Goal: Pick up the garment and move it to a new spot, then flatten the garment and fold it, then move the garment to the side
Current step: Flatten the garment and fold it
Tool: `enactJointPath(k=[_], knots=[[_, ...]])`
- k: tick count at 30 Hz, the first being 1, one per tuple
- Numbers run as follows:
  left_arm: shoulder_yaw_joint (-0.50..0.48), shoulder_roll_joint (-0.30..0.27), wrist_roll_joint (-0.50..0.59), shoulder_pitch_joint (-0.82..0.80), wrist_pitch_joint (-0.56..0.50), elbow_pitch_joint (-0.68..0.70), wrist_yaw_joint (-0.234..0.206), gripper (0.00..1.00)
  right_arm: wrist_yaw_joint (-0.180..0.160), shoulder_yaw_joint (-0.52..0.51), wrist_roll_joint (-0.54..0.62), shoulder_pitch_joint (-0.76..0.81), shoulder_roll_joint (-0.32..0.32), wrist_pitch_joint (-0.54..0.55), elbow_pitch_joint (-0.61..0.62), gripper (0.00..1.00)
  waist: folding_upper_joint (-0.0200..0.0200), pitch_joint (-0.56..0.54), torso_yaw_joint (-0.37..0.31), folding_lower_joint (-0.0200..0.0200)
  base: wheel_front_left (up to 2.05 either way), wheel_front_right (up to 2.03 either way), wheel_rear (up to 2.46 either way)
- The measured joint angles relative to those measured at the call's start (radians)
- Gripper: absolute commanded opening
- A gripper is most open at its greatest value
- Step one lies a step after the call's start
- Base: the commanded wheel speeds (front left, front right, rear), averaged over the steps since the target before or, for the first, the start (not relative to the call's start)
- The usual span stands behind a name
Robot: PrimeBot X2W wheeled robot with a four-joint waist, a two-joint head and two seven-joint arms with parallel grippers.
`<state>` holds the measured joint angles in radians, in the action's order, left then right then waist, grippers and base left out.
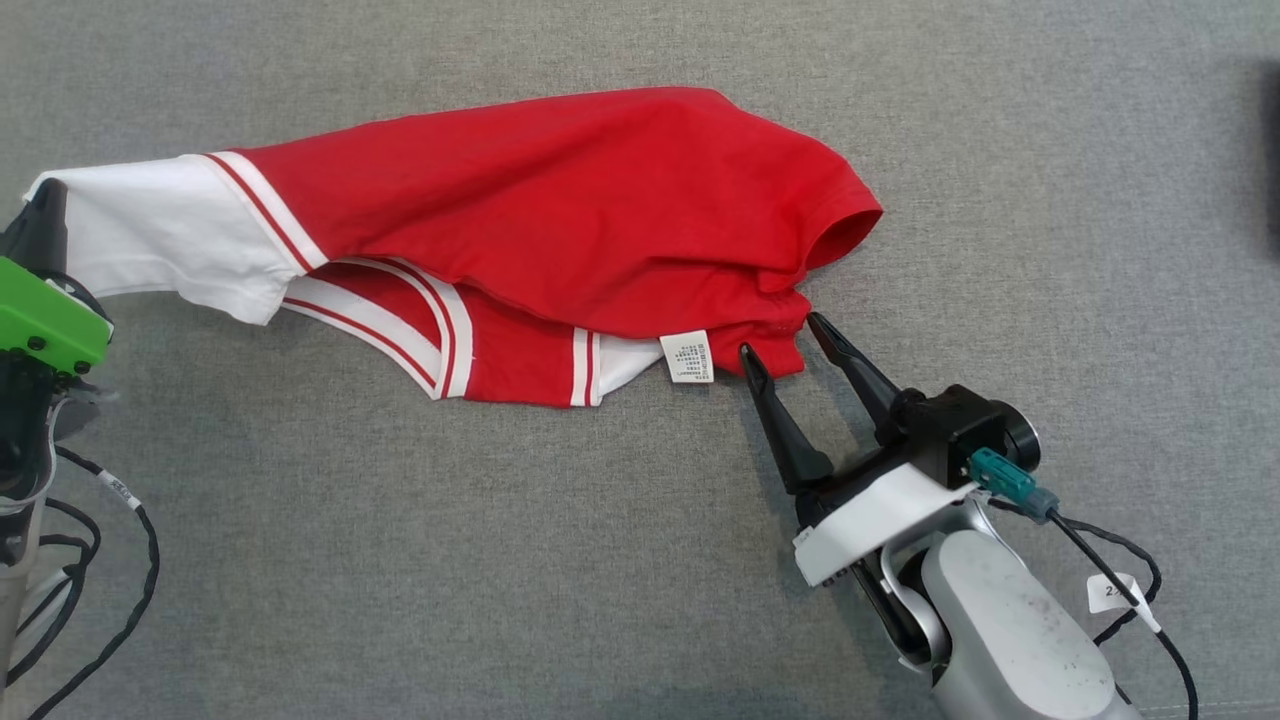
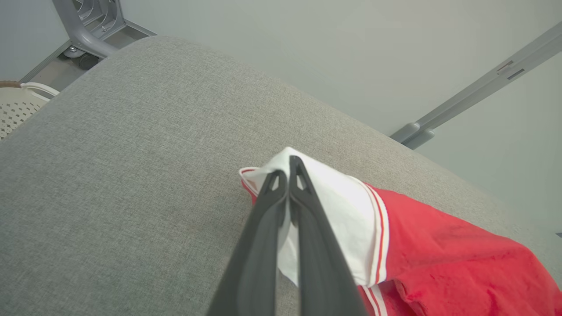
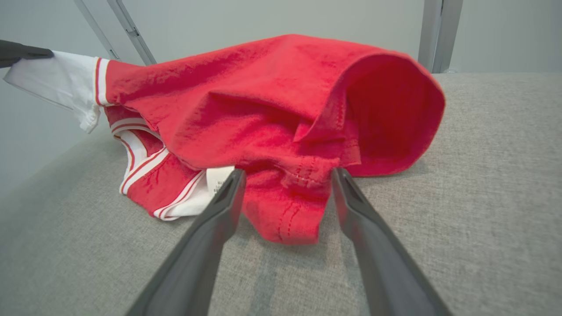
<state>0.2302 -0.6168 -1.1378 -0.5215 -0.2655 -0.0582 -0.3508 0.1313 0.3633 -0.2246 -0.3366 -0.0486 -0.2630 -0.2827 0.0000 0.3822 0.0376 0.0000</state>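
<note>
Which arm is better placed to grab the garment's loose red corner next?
Right: the right gripper stands open astride the red corner of the garment, while the left gripper is shut on its white sleeve.

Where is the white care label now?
In the head view the care label sits on the near edge of the garment, right of centre, just left of the right claw.

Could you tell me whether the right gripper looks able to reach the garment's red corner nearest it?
Probably yes: the right gripper is open, its fingers either side of the red corner of the garment, and nothing lies between.
</note>
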Motion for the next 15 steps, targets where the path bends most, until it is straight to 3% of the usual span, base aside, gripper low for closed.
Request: enactJointPath(k=[6,13,14,15], knots=[[0.004,0.003,0.0,-0.001,0.0,0.008,0.0,0.0,0.0,0.0,-0.025,-0.027,-0.001,0.0,-0.092,1.0,0.0,0.002,0.007,0.0,0.0,0.0,0.0],[0.003,0.005,0.0,-0.002,0.004,0.009,0.007,0.0,0.0,0.072,-0.066,-0.056,0.0,0.0,-0.162,1.0,0.0,0.006,0.01,0.0,0.0,0.0,0.0],[0.003,0.005,0.0,-0.002,0.005,0.009,0.007,0.0,0.0,0.08,-0.075,-0.059,-0.001,0.0,-0.159,0.93,0.0,0.006,0.01,0.0,0.0,0.0,0.0],[0.003,0.005,0.0,-0.002,0.007,0.008,0.007,0.0,0.0,0.081,-0.084,-0.061,-0.001,0.0,-0.146,0.39,0.0,0.007,0.009,0.0,0.0,0.0,0.0]])
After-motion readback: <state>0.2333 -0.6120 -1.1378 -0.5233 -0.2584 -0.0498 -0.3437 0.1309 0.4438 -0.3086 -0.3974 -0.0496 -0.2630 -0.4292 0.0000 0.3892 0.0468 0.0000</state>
